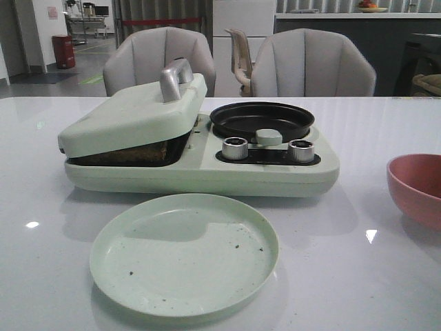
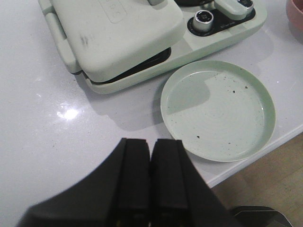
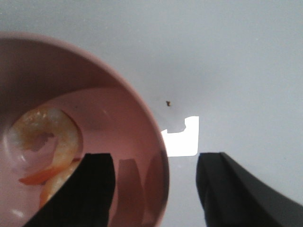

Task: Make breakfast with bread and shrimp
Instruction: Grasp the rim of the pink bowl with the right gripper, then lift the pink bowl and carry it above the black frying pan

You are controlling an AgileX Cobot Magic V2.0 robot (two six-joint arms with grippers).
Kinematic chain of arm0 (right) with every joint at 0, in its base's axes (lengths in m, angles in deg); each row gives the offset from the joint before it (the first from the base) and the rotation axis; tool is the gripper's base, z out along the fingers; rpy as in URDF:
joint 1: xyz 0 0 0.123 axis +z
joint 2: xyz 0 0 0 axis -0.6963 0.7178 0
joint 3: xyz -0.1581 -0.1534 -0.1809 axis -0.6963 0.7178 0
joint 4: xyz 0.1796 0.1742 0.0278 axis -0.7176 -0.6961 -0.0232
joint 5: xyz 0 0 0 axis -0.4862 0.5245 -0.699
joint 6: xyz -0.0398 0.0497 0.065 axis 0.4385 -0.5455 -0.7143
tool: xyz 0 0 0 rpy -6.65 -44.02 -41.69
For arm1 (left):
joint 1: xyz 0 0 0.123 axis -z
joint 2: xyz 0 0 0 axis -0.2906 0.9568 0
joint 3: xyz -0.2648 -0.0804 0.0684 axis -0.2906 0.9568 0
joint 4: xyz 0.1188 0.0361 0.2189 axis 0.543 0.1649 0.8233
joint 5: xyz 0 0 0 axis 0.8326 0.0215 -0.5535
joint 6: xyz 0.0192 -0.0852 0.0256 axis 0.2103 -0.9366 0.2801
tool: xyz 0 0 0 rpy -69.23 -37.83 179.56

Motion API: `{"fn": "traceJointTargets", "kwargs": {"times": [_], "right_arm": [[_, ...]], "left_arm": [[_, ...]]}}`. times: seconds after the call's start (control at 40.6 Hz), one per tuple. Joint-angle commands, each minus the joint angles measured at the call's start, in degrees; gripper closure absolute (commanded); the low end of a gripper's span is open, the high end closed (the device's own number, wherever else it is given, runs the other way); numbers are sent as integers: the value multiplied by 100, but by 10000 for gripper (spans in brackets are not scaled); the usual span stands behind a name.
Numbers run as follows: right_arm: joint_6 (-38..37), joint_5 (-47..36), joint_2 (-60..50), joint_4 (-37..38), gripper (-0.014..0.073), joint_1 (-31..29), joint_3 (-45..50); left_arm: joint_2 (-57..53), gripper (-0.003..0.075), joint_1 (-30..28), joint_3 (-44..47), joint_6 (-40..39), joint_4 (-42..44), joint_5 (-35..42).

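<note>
A brown edge of bread (image 1: 131,154) shows under the nearly closed lid (image 1: 134,114) of the pale green breakfast maker (image 1: 207,172). Pink-orange shrimp (image 3: 45,142) lie in the pink bowl (image 3: 142,106), which stands at the table's right side (image 1: 417,186). My right gripper (image 3: 154,158) is open and straddles the bowl's rim, one finger (image 3: 94,189) inside the bowl and the other outside over the table. My left gripper (image 2: 150,142) is shut on nothing, above the table near the front edge, beside the empty green plate (image 2: 218,109). Neither gripper shows in the front view.
The green plate (image 1: 185,254), speckled with crumbs, lies in front of the maker. A black round pan (image 1: 262,118) sits on the maker's right half, behind two silver knobs (image 1: 234,147). Chairs stand behind the table. The table's front edge (image 2: 265,151) runs close to the plate.
</note>
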Motion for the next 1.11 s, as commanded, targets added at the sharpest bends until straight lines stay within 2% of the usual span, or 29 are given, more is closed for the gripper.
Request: {"fn": "traceJointTargets", "kwargs": {"times": [0.0,0.148,0.542,0.714,0.887,0.96,1.084], "right_arm": [[91,-224,-90,12,167,-43,-240],[91,-397,-38,12,291,-43,-253],[226,-868,-284,49,554,12,-272],[552,-1197,-798,74,558,233,-659],[703,-1575,-1006,243,558,708,-1630],[703,-1756,-962,607,556,1028,-1960],[600,-1932,-774,1663,550,1672,-2409]], "left_arm": [[-39,619,44,-154,-63,-123,387],[-39,619,44,-154,-63,-123,387],[-39,619,44,-154,-63,-123,387],[-39,619,44,-154,-63,-123,387],[-39,619,44,-154,-63,-134,387],[-39,619,44,-154,-63,-134,373],[-39,619,44,-154,-63,-134,373]]}}
